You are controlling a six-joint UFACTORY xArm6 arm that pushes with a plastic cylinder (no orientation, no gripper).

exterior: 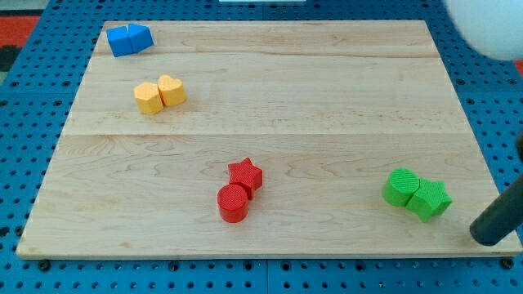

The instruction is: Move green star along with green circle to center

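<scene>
My tip (489, 238) rests at the lower right of the frame, just right of the green star (431, 199), which touches the green circle (400, 187) on the wooden worktop (310, 122). I have no fingers.

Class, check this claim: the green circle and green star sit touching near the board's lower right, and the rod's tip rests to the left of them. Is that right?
Not quite. The camera view shows the green circle and green star touching near the board's lower right, but my tip rests to their right, not their left, by the board's edge and apart from them.
</scene>
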